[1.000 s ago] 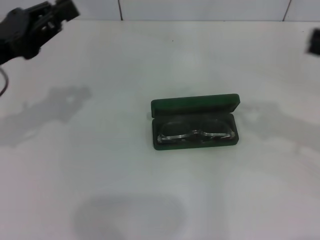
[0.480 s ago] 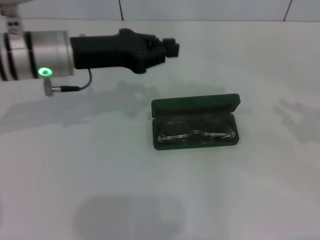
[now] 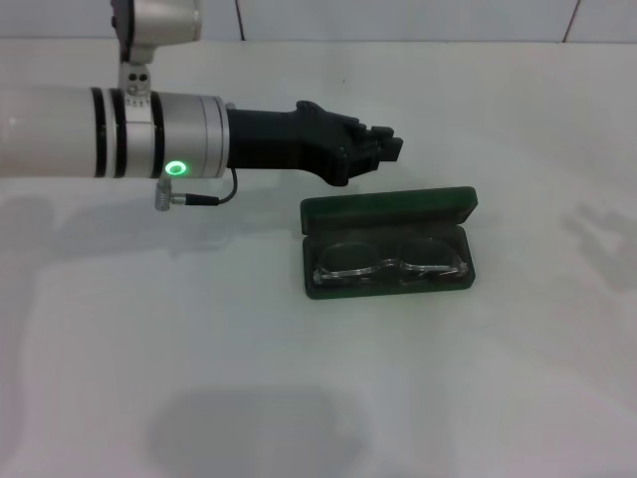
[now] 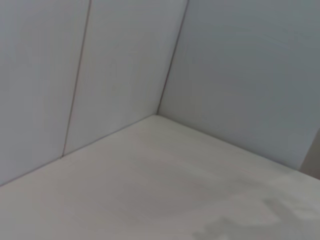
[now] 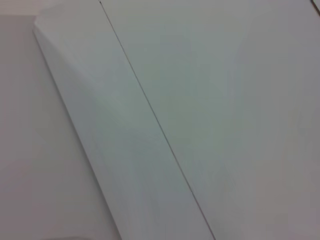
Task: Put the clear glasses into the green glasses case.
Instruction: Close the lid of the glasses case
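Observation:
The green glasses case (image 3: 388, 208) lies open in the middle of the white table (image 3: 299, 378), with its lid tipped back toward the far side. Inside the case's dark tray rest the clear glasses (image 3: 390, 263), lenses side by side. My left gripper (image 3: 390, 147) reaches in from the left on a long silver and black arm and hovers just behind and above the left half of the lid, apart from it. It holds nothing that I can see. Neither wrist view shows the case or the glasses. My right gripper is out of view.
A tiled wall (image 3: 398, 18) runs along the table's far edge. The left arm's thick silver forearm (image 3: 109, 134), with a green light and a thin cable, spans the far left of the table. The wrist views show only the wall (image 4: 125, 65) and the tabletop (image 4: 150, 190).
My left arm has swung in from the far left corner and extended rightward to the back of the case. The right gripper has left the head view's right edge.

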`<state>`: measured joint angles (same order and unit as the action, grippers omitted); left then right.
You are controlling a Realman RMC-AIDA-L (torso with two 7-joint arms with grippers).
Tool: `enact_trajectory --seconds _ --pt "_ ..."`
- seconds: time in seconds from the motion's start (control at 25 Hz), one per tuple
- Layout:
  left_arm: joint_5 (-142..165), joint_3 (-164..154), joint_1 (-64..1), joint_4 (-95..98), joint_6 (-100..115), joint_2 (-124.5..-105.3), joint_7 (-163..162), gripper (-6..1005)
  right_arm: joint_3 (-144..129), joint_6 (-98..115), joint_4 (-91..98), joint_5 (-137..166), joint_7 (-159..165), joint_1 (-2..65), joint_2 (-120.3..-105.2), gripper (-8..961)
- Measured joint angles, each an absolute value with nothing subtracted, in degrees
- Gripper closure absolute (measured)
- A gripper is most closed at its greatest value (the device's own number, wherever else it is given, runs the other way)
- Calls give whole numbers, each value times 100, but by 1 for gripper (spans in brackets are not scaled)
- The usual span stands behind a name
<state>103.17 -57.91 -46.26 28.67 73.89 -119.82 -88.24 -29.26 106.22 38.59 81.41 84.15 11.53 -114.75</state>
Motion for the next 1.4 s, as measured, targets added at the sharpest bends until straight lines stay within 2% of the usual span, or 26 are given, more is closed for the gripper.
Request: enact_trajectory --seconds 0.52,1.4 --pt "9986 -6672 -4680 2491 6638 -12026 -8623 825 -2978 10456 3651 8234 8288 1285 -11461 646" --pt "9852 -6962 -4658 2403 6582 -12038 -8582 823 -2970 10315 3558 8295 8264 1354 -11469 621"
